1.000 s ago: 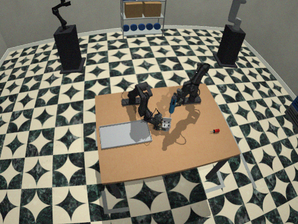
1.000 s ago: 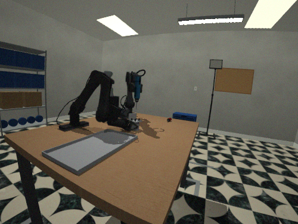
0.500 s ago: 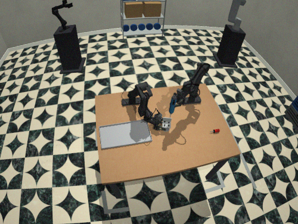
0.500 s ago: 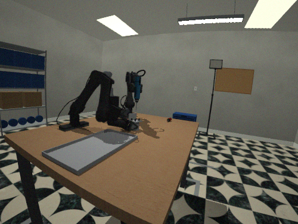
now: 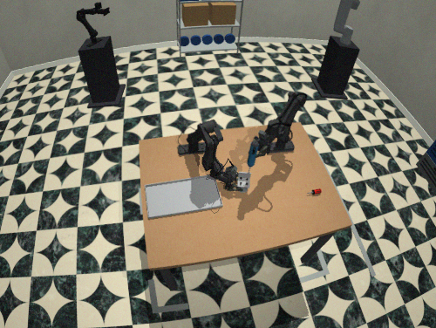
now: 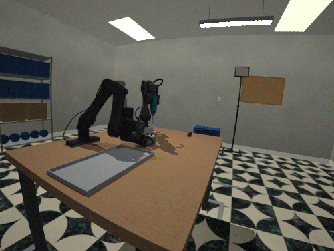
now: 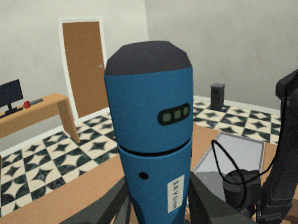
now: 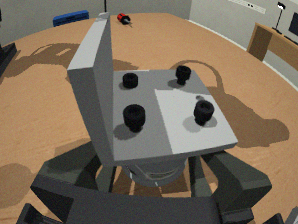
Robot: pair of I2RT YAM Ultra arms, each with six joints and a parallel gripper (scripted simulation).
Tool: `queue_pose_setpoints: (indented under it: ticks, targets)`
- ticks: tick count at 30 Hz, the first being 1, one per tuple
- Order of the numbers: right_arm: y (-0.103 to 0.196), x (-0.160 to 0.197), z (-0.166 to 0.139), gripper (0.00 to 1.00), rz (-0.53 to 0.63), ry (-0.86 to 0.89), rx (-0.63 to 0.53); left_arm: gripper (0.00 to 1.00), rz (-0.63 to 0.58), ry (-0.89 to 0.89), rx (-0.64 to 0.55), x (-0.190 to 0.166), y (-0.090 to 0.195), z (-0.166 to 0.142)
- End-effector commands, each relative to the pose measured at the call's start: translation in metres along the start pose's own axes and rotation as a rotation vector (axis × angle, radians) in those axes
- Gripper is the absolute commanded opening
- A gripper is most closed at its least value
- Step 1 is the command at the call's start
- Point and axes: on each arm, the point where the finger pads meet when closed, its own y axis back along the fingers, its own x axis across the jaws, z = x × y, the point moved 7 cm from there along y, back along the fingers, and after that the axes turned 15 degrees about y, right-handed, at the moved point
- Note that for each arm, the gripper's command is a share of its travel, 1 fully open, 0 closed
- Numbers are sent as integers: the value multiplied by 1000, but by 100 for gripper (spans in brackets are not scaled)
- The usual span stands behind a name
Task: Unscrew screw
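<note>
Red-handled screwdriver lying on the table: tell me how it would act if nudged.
The red-handled screwdriver would probably roll rather than slide, since its handle looks rounded and it lies on its side. It might curve as it goes, the shaft being much thinner than the handle. It looks stiff, with a straight shaft.

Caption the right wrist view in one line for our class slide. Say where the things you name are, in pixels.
Four black screws (image 8: 134, 117) (image 8: 203, 112) (image 8: 183, 74) (image 8: 130, 80) on a grey bracket (image 8: 175, 125), one seated lower.
</note>
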Motion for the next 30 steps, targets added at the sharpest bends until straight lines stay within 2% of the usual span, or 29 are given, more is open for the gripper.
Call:
queue_pose_setpoints:
  ticks: [1, 5, 8, 9, 10, 22, 26, 30]
  targets:
    - [-8, 0, -3, 59, 17, -1, 2, 42, -7, 10, -69, -1, -3, 11]
    - [-8, 0, -3, 59, 17, -1, 2, 42, -13, 10, -91, -2, -2, 14]
    - [-8, 0, -3, 59, 17, -1, 2, 42, -1, 9, -51, 4, 0, -5]
    - [-8, 0, -3, 59, 17, -1, 2, 42, -3, 9, -55, 4, 1, -5]
    - [-8, 0, -3, 59, 17, -1, 2, 42, -17, 10, -105, -2, -2, 15]
    - [-8, 0, -3, 59, 17, -1, 2, 42, -16, 10, -101, -1, -3, 11]
    - [-8, 0, -3, 59, 17, -1, 2, 42, -7, 10, -71, 3, -2, -1]
    - [-8, 0, -3, 59, 17, -1, 2, 42, -17, 10, -103, -1, -1, 11]
